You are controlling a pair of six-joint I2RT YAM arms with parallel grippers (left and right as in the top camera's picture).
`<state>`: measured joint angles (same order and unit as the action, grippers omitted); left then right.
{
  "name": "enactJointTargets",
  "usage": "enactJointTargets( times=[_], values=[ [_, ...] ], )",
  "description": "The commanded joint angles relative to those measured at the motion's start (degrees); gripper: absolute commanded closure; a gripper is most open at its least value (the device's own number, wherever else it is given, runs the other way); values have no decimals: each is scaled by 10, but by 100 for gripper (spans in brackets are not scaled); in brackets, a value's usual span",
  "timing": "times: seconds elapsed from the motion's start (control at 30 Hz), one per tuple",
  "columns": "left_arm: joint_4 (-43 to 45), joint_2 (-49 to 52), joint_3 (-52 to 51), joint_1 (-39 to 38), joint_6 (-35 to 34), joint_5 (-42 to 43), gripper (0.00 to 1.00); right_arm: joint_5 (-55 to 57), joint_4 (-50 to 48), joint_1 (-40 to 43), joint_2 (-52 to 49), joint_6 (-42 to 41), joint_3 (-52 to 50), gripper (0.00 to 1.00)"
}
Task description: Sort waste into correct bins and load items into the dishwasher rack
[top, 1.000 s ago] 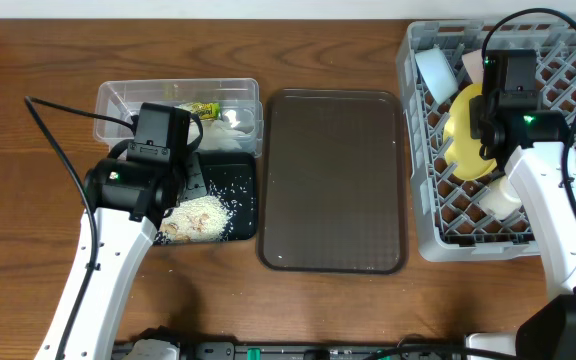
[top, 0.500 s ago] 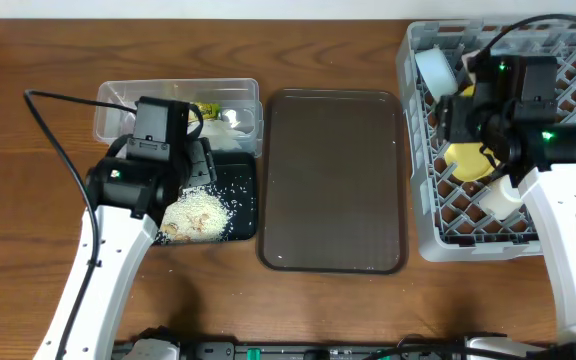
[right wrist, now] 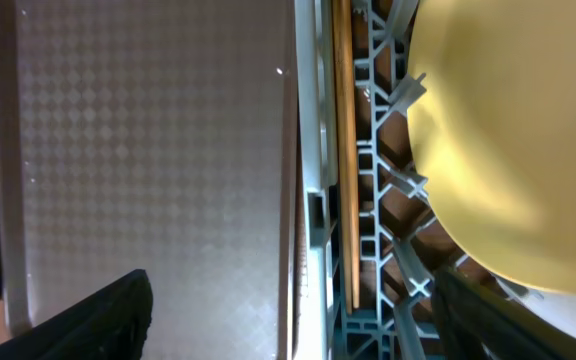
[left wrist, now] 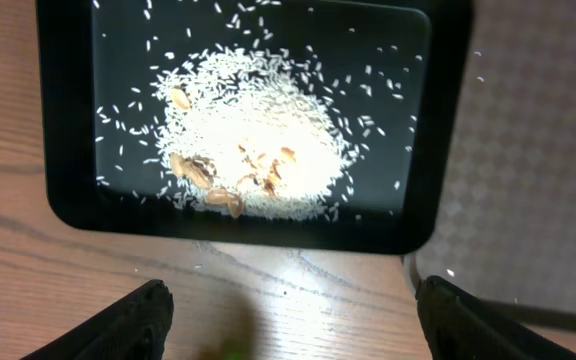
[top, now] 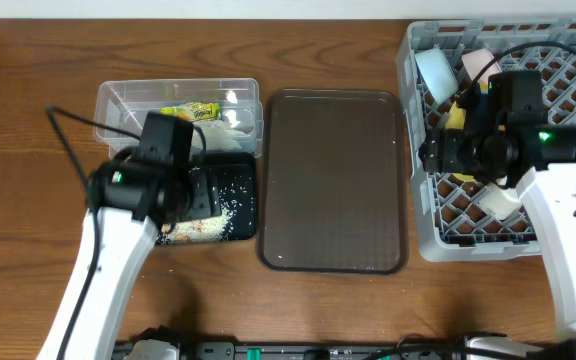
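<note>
The black tray (top: 240,205) holds a pile of white-beige rice scraps (left wrist: 253,150), also seen in the overhead view (top: 203,228). My left gripper (left wrist: 290,328) is open and empty above the tray's front edge; overhead it hangs over the tray (top: 190,192). The clear tub (top: 118,100) holds the green-yellow wrapper (top: 190,112) and white tissue (top: 234,121). My right gripper (right wrist: 303,322) is open and empty over the left wall of the grey rack (top: 420,215). The yellow plate (right wrist: 508,140) and chopsticks (right wrist: 344,150) lie in the rack.
The brown serving tray (top: 333,180) lies between the black tray and the rack, and shows in the right wrist view (right wrist: 148,150). A pale bowl (top: 434,70), a second bowl (top: 478,62) and a small white cup (top: 503,200) sit in the rack.
My right gripper has swung away from above the yellow plate, leftward to the rack's left wall. My left gripper has shifted slightly forward over the black tray, uncovering the wrapper.
</note>
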<state>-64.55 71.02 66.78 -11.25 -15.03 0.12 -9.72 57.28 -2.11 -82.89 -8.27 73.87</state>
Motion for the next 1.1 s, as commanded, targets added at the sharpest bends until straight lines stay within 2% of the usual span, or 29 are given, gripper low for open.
enactJointTargets(
  times=[0.0, 0.07, 0.23, 0.27, 0.5, 0.63, 1.07],
  values=[
    [16, -77, -32, -21, 29, 9, 18, 5, -18, 2, 54, -17, -53, 7],
    [42, -134, -60, -40, 39, 8, 17, 32, -42, 1, 102, -30, -99, 1],
    [82, -266, -135, -69, 35, 3, 14, 74, -115, -11, 246, -33, -215, 1],
    [86, -290, -150, -69, 33, 3, 10, 77, -127, -12, 279, -33, -236, 1],
    [91, -346, -178, -69, 34, 3, 9, 86, -136, -13, 429, -33, -302, 1],
    [82, -344, -178, -69, 34, 3, 9, 86, -110, -13, 456, -33, -302, 1],
    [82, -344, -178, -69, 34, 3, 8, 86, -71, -13, 455, -33, -302, 1]
  ],
)
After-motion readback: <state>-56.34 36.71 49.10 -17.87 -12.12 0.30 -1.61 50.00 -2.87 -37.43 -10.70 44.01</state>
